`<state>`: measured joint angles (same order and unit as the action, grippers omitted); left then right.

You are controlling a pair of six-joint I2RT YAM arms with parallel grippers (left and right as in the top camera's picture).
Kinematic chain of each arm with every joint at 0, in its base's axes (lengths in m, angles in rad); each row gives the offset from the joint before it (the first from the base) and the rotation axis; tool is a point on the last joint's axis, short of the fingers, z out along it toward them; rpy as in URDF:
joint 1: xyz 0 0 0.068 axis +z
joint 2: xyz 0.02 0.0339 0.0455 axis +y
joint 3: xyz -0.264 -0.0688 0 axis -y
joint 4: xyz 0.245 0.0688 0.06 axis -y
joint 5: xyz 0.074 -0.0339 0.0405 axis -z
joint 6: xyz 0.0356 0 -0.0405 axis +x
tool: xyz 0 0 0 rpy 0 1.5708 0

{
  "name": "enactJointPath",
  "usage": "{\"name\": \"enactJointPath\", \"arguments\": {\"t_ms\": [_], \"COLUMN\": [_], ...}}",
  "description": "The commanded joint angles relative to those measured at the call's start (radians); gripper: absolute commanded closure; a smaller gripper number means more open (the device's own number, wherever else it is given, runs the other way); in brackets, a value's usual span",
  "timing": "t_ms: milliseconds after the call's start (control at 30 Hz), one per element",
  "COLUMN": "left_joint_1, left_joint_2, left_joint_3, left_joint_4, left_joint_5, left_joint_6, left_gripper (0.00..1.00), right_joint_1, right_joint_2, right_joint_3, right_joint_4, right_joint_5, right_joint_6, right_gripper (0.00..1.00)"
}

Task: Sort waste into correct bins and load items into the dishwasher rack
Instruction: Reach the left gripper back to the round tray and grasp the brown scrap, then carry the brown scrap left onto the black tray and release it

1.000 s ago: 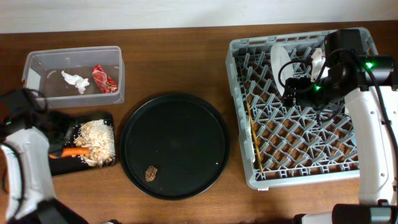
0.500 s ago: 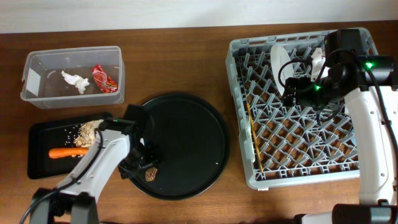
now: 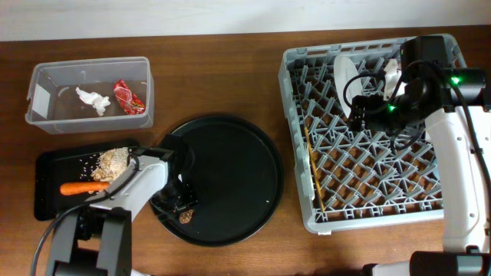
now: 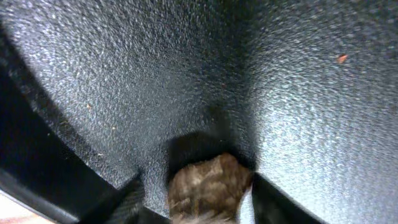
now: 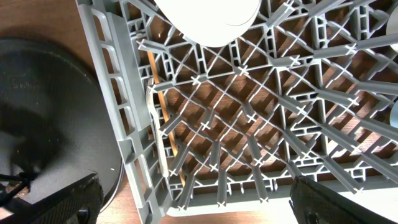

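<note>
Picking up the brown lump (image 4: 208, 186) is the step in hand, by my reading. It lies on the near left part of the round black tray (image 3: 230, 169), and the left gripper (image 3: 184, 208) is down over it. The wrist view shows a finger on either side of the lump. The right one seems to touch it, while a sliver of tray shows at the left one, so I cannot tell whether the pinch is made. The next move calls for a firm close, then a lift and a short carry left to the shallow black tray (image 3: 46, 192), where the carrot (image 3: 84, 187) and food scraps (image 3: 113, 161) lie. A soft lump may crumble. The right gripper (image 5: 199, 208) hangs over the far part of the rack (image 3: 368, 199) with its fingers spread wide and nothing between them.
</note>
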<state>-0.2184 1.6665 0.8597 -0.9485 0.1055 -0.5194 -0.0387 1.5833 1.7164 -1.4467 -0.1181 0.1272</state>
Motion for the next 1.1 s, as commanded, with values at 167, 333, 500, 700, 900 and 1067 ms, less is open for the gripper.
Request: {"name": "enactJointPath", "arguments": {"t_ms": [167, 333, 500, 700, 900, 1067], "left_joint_1": [-0.001, 0.022, 0.155, 0.444, 0.700, 0.816], "left_joint_2": [0.011, 0.011, 0.011, 0.011, 0.051, 0.138], "left_joint_3": [0.005, 0.119, 0.321, 0.426, 0.424, 0.424], "left_joint_4": [-0.004, -0.070, -0.147, -0.070, 0.054, 0.081], "left_joint_5": [0.007, -0.001, -0.035, -0.121, -0.129, -0.127], "left_joint_6": [0.002, 0.006, 0.059, 0.058, 0.057, 0.035], "left_gripper": [0.84, 0.84, 0.84, 0.83, 0.83, 0.81], "right_joint_1": [-0.001, -0.001, -0.001, -0.001, -0.001, -0.001], "right_joint_2": [0.000, 0.000, 0.000, 0.000, 0.000, 0.000], "right_joint_3": [-0.003, -0.003, -0.004, -0.004, -0.003, -0.003], "right_joint_4": [0.002, 0.002, 0.000, 0.000, -0.001, -0.001], "right_joint_5": [-0.002, -0.002, -0.002, -0.002, -0.002, -0.002], "right_joint_6": [0.000, 0.000, 0.000, 0.000, 0.000, 0.000], "right_gripper": [0.01, 0.01, 0.01, 0.01, 0.02, 0.01]}}
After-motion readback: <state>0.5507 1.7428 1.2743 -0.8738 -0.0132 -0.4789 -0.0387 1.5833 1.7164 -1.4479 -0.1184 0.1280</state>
